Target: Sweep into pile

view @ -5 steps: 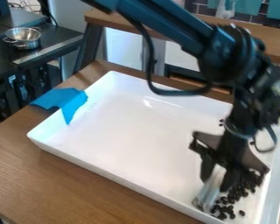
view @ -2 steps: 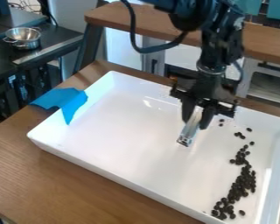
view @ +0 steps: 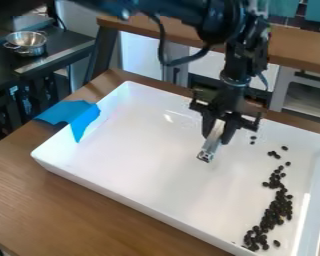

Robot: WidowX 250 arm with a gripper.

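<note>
Since I have only the camera view to steer by, I read the job from there. My gripper (view: 220,131) hangs over the far side of the white tray (view: 152,165), its fingers closed around a slim, shiny sweeping tool (view: 211,145) that slants down toward the near side. Whether its tip touches the tray floor, I cannot tell. The dark beans (view: 277,207) lie well apart from it, in a ragged band along the right-hand part of the tray, thickest from the middle of that band to the near corner. A few strays (view: 274,154) sit farther up, toward the far wall.

I judge the step in hand to be lining up another stroke, with the gathering only partly done. To do it well, I would carry the tool beyond the farthest strays first, turn its broader face to the beans if it has one, and only then lower it to light contact. From there I would draw it slowly down the band toward the thick part, keeping the edge level so that nothing slips beneath. Too much pressure could twist the tool in my grip; too quick a pull could scatter beans or send them rolling behind the stroke.
</note>
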